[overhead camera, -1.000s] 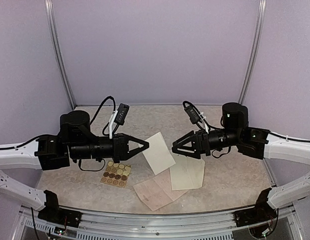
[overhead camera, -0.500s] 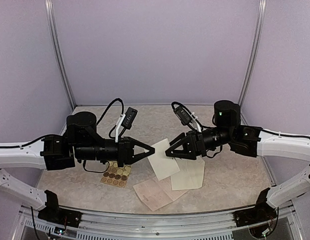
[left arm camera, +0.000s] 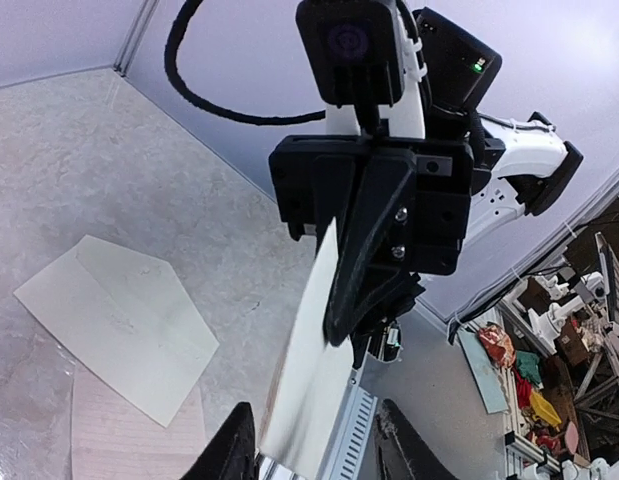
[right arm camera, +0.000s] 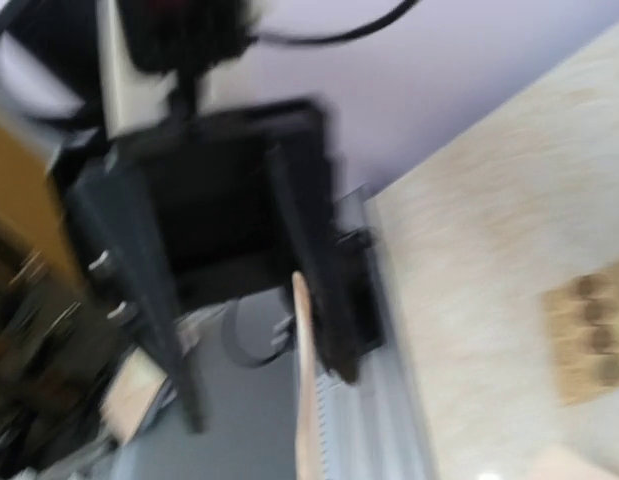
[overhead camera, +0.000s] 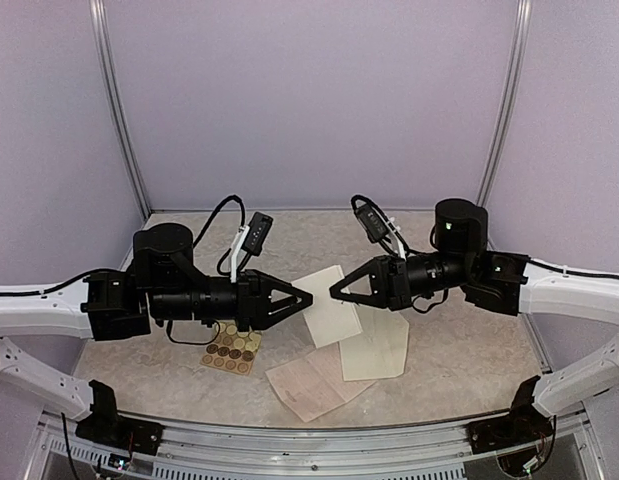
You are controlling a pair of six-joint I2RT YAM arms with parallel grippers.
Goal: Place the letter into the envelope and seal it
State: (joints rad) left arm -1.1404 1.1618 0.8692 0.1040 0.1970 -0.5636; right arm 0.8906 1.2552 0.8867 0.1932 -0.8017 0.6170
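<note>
The letter (overhead camera: 329, 308), a pale folded sheet, hangs in the air between the two arms, above the table. My right gripper (overhead camera: 335, 292) is shut on its right upper edge. In the left wrist view those black fingers (left arm camera: 341, 310) pinch the letter (left arm camera: 309, 390) from above. My left gripper (overhead camera: 306, 298) stands open at the sheet's left edge. Its fingertips (left arm camera: 234, 450) sit apart on either side of the paper without pressing it. The cream envelope (overhead camera: 377, 346) lies flat on the table below the right gripper, pointed flap open (left arm camera: 114, 320). The right wrist view is blurred and shows the letter (right arm camera: 304, 400) edge-on.
Pinkish handwritten sheets (overhead camera: 305, 388) lie near the front edge, partly under the envelope. A tan card of round stickers (overhead camera: 231, 351) sits under the left arm and shows in the right wrist view (right arm camera: 589, 330). Lilac walls close in the back and sides.
The arms came together over the middle. My right gripper shut on the sheet that the left gripper was holding, and the left gripper's fingers have spread apart.
</note>
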